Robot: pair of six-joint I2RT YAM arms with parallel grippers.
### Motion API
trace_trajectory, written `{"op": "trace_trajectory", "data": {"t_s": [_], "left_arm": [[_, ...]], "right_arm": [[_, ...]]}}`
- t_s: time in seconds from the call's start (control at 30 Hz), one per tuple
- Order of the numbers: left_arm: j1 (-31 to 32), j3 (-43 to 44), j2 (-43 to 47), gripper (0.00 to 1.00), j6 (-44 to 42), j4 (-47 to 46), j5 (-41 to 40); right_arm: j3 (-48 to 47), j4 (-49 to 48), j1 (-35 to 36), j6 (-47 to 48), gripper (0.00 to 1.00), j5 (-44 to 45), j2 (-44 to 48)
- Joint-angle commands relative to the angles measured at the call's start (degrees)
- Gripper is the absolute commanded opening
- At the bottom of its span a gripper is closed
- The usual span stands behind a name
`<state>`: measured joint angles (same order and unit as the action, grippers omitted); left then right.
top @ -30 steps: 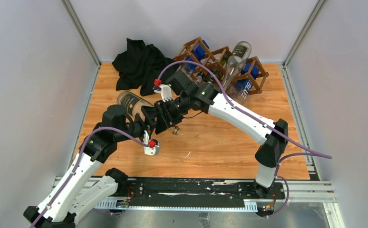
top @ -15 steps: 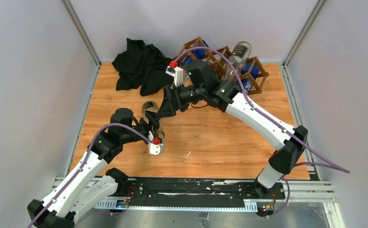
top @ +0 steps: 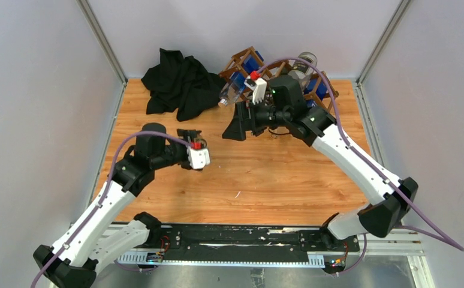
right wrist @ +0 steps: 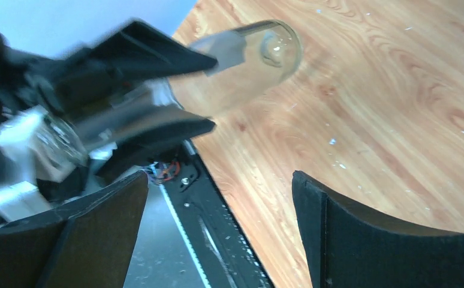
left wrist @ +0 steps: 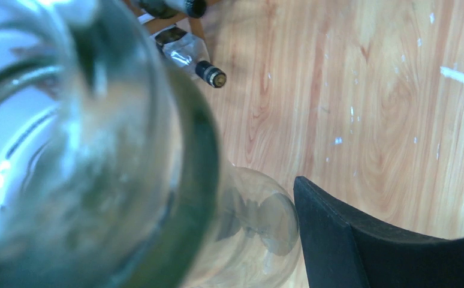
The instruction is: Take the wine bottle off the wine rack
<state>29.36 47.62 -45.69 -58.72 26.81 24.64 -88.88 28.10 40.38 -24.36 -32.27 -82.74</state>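
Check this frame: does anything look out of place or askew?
A crumpled black cloth lies back left beside the wine rack, stray to the job. The rack sits angled to the back wall, a bottle neck poking out front. White flecks dot the wood. The wine bottle in the left gripper looks intact; no spill.

Blurred and blocked
I see the wine bottle (left wrist: 98, 180) only as blur, cropped at nine o'clock; my right arm (top: 337, 144) covers the middle of the wine rack (top: 237, 62).
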Motion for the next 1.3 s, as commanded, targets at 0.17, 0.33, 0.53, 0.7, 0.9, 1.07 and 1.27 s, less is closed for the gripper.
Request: {"op": "trace_trajectory", "data": {"t_s": [0.17,0.33,0.53,0.7,0.9,1.07,1.27], "left_arm": [[-0.02,18.79,-5.26,0.0,33.37,-6.05,-1.14],[-0.01,23.42,-7.34,0.0,44.13,-4.25,1.0],[-0.01,28.28,-9.96,0.0,53.22,-2.37,6.01],[-0.03,30.39,-10.92,0.0,57.36,-1.7,8.1],[-0.02,31.81,-11.19,0.0,60.34,-2.3,8.96],[-0.01,32.28,-11.54,0.0,65.03,-3.73,11.2],[-0.01,32.23,-11.02,0.0,67.89,-4.73,12.31]], "right_arm": [[19.62,-15.94,0.15,9.39,0.95,7.23,9.47],[32.08,-34.74,3.01,9.8,0.96,5.7,15.8],[33.13,-42.33,6.61,11.39,0.96,3.57,15.61],[32.55,-47.91,8.82,10.24,0.97,2.61,13.68],[32.81,-53.61,12.59,12.06,0.97,5.89,11.63],[30.07,-54.66,15.24,14.36,0.97,8.31,7.77],[30.18,-60.24,16.13,12.76,0.98,10.09,5.06]]}}
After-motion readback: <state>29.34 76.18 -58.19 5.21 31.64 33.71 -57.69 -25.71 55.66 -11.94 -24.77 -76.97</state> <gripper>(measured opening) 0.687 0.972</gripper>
